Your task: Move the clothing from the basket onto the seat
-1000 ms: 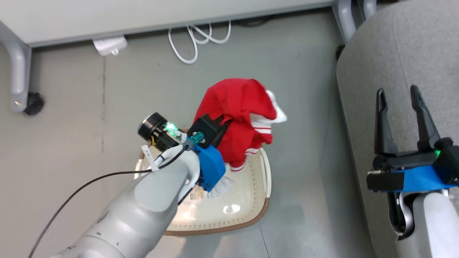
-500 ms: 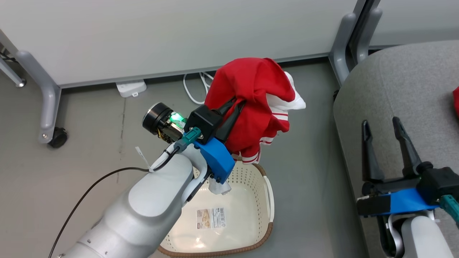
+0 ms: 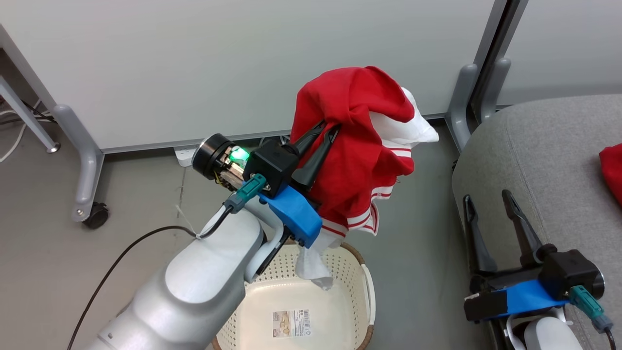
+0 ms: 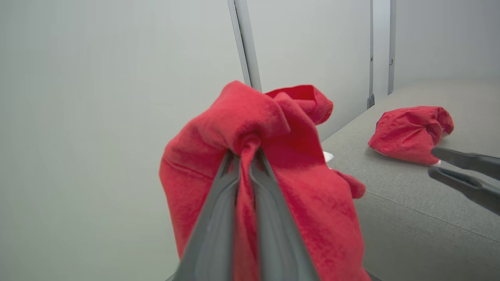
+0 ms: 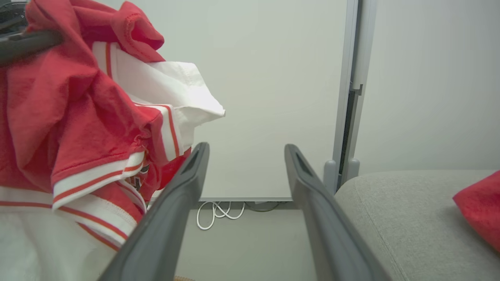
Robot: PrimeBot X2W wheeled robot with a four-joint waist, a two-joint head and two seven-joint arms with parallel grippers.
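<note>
Head view showed the left gripper [image 3: 329, 127] clamped on the striped red garment [image 3: 359, 150], which hung in the air above the basket [image 3: 363, 272]. The right gripper [image 3: 486, 196] hovered at the edge of the seat [image 3: 534, 155], fingers apart and empty. A plain red garment [image 3: 613, 170] lay on the seat.

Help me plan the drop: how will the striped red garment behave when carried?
Probably floppy: the garment drapes in folds from the left gripper, its white end dangling toward the basket. Likely light: one pinch holds it.
</note>
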